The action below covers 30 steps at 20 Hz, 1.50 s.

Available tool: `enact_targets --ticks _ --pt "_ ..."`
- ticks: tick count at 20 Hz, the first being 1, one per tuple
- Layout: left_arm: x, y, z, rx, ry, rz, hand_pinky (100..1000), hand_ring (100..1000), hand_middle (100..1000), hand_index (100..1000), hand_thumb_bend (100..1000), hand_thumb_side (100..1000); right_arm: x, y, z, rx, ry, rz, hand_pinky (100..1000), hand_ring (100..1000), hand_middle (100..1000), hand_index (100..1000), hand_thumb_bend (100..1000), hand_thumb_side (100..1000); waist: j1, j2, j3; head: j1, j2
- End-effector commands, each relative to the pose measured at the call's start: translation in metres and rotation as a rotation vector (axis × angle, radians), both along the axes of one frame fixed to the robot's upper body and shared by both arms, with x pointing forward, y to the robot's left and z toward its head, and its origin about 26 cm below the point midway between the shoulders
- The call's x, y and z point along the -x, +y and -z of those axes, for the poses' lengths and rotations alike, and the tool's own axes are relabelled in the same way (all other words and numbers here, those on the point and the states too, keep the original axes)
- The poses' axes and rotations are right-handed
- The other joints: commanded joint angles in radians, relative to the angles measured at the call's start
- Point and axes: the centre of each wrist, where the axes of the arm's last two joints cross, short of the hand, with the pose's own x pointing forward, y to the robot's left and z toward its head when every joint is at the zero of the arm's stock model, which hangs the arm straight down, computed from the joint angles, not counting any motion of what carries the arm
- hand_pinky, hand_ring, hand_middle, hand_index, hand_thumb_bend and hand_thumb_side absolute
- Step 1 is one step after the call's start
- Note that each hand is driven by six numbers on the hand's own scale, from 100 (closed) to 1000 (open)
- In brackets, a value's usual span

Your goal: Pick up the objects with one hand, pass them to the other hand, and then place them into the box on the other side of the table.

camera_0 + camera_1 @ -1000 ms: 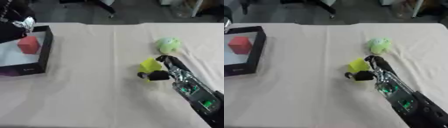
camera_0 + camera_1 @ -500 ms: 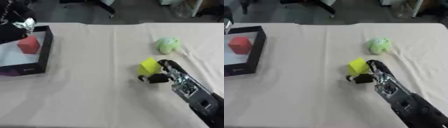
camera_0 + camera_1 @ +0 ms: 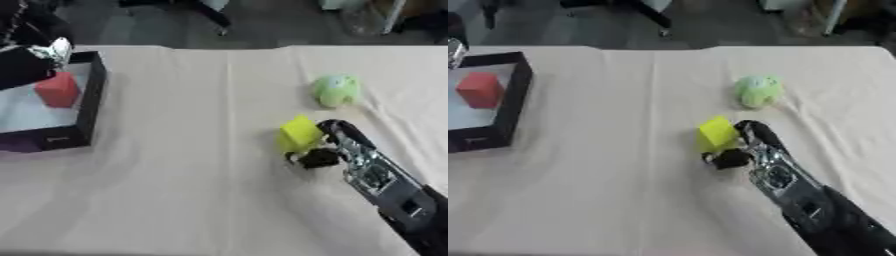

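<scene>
cloth-covered table [image 3: 192,190]: box [image 3: 92,95], yellow block [image 3: 300,133], green toy [image 3: 335,90]

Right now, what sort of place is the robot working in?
Probably a lab or office test space, not a home. A table under a plain beige cloth holds staged props: a yellow block, a green soft toy and a black box with a red block. Chair legs stand on dark floor behind.

No legible text, label, brand or number was visible on any surface (all markings were too blurred to read).
</scene>
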Motion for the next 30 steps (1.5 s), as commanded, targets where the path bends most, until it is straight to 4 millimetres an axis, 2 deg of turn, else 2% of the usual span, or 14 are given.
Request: enact_targets --ticks 1,6,12,21,30 --pt "0.002 0.003 -0.008 -0.016 -0.027 -0.01 778 591 546 666 100 335 0.002 0.0 -0.013 -0.026 -0.046 0.001 780 822 739 745 401 166 -0.008 -0.002 -0.001 0.001 0.0" --pt "0.003 0.003 -0.009 -0.018 -0.028 -0.011 778 592 547 667 100 334 0.008 0.003 -0.022 -0.068 -0.08 -0.006 751 792 670 682 322 107 -0.008 -0.004 -0.003 0.003 0.001" --pt "0.003 0.003 -0.01 -0.021 -0.031 -0.016 778 595 548 668 100 327 0.017 0.006 -0.037 -0.112 -0.118 -0.033 749 784 635 649 263 100 -0.006 -0.005 -0.006 0.005 0.0" --pt "0.006 0.0 -0.015 -0.031 -0.042 0.012 780 601 556 677 100 312 0.047 0.013 -0.079 -0.182 -0.263 -0.151 729 782 622 634 229 100 -0.001 -0.009 -0.009 0.01 0.001" --pt "0.017 -0.018 -0.029 -0.116 -0.014 0.207 798 646 608 728 100 315 0.05 0.02 -0.081 -0.198 -0.309 -0.323 729 775 620 633 204 100 0.006 -0.013 0.002 0.009 0.005"
